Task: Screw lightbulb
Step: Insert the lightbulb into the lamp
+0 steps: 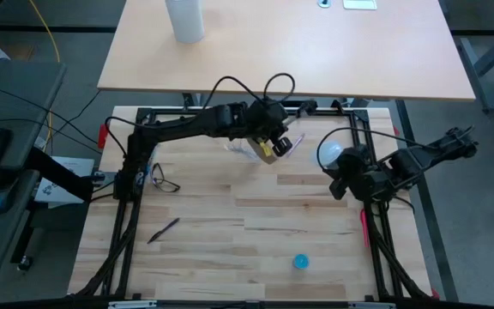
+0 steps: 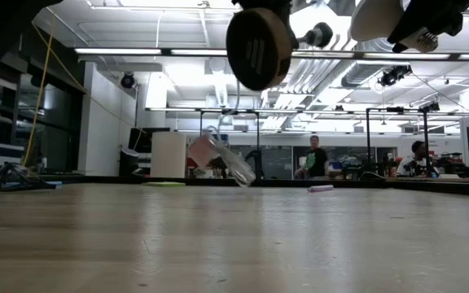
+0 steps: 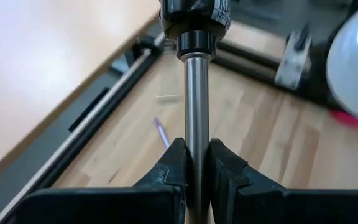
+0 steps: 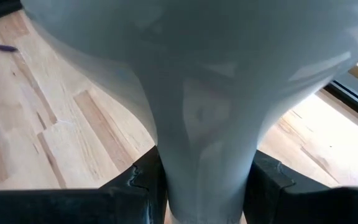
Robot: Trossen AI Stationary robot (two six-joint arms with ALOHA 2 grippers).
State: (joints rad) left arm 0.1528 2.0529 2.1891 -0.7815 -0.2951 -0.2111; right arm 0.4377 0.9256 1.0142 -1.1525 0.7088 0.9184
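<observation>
Two hands are at work above the wooden worktop (image 1: pixel 230 223), both lifted clear of its surface. The right hand (image 4: pixel 201 186) is clamped on the lightbulb (image 1: pixel 333 152), its two dark fingers (image 4: pixel 138 180) pressing either side of the cone-shaped neck, as the right wrist view shows. From above, the white globe sticks out of that hand toward the far rail of the black frame (image 1: pixel 350 110), at the right side of the worktop. In the low view the bulb hangs high in the air with its small screw base pointing down and to the right.

The left hand (image 3: pixel 196 168) is closed tightly on a thin metal rod (image 3: pixel 195 112) that ends in a black socket (image 3: pixel 194 15); its fingers (image 3: pixel 173 165) touch the rod on both sides. In the low view a round dark disc (image 2: pixel 255 45) hangs in the air to the left of the bulb, apart from it. From above, the left hand sits near the middle of the far edge, well apart from the right one.

On the worktop lie a pair of glasses (image 1: pixel 165 180), a dark pen (image 1: pixel 163 230) and a small blue cap (image 1: pixel 300 261). A tall white cylinder (image 1: pixel 185 19) stands on the pale table (image 1: pixel 316 60) beyond the frame. Two people show far off in the room behind.
</observation>
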